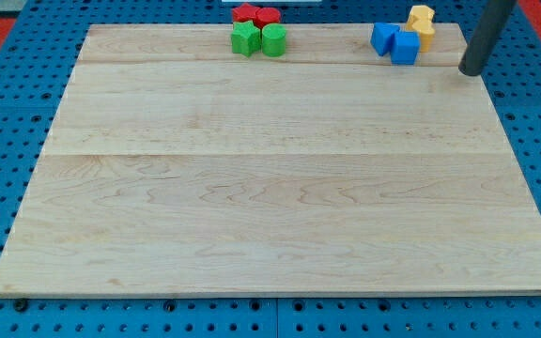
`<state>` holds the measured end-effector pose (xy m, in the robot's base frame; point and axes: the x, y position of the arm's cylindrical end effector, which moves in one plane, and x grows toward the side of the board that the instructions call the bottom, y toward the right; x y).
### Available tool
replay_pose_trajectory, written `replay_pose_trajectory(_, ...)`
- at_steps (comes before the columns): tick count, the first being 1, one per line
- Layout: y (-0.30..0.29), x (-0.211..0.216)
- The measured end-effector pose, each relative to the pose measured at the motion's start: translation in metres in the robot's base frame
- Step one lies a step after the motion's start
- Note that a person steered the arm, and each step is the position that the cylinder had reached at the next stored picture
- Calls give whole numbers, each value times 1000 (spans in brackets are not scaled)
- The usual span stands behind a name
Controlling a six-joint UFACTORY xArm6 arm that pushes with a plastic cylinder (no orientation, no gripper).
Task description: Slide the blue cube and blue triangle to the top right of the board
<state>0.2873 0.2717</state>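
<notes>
Eight blocks sit along the table's [280,188] top edge: two red [255,14], two green [259,39], two blue, plus two yellow [422,23]. The blue cube [405,47] and blue triangle [383,38] touch at top right. My tip [471,71] rests just right of them; I carry no jaws. Below lies open board.

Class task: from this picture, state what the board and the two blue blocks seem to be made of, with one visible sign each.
Board: apparently pale wood, matte, judging by grain lines and plank seams. Blue blocks: probably painted wood or plastic; uniform colour, no grain showing, so uncertain.
</notes>
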Motion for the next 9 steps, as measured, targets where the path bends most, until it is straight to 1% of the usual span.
replay_pose_trajectory(1,-14,-12)
replay_pose_trajectory(2,-14,-3)
replay_pose_trajectory(4,-52,1)
replay_pose_trajectory(5,-63,6)
replay_pose_trajectory(6,-88,-11)
replay_pose_trajectory(7,-95,-32)
replay_pose_trajectory(8,-95,-43)
replay_pose_trajectory(9,-105,-22)
